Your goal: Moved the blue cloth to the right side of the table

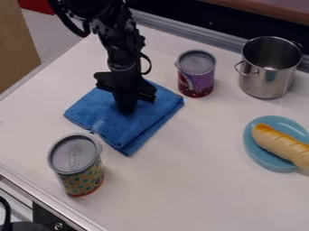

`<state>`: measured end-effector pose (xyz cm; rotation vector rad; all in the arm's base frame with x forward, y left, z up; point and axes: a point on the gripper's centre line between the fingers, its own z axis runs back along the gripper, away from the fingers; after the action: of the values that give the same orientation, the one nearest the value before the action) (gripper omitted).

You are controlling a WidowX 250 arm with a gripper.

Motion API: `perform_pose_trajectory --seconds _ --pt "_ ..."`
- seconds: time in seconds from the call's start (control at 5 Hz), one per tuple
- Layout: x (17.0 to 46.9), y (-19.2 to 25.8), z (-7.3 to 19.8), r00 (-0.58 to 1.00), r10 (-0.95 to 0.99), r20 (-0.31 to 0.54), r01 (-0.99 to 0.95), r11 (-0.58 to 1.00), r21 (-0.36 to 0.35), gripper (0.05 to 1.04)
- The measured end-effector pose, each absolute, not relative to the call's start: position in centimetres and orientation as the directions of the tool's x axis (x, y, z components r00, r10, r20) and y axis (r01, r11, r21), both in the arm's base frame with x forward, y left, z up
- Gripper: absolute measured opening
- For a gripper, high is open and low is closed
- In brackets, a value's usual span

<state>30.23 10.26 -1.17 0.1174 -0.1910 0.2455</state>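
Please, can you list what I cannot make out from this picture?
All in the camera view:
- Cloth beneath the gripper: hidden by the gripper.
- Plate under the bread: hidden by the bread.
- Bread's right end: cut off by the picture's right edge.
- Inside of the purple can: hidden by its lid.

White surface [199, 185], grey metal edging [181, 32] along top; dark strip [205, 20] behind. Reddish-brown ledge [278, 9], upper right. Tan panel [13, 49], upper left; red object [37, 5] near top-left corner.

a purple can [197, 76] and steel pot [265, 74] sit upper right, patterned can [80, 169] lower left, bread [280, 145] on blue plate [252, 145] at right.
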Motion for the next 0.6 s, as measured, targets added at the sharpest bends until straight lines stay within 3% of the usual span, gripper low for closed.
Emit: perform_pose_trajectory --seconds 0.4,0.6 --pt "30.18 11.64 -1.07 0.948 0.224 0.224 -0.254 0.960 0.119 0.052" --pt "29.81 11.23 -1.21 0.955 0.224 0.196 -0.246 0.965 0.096 0.070"
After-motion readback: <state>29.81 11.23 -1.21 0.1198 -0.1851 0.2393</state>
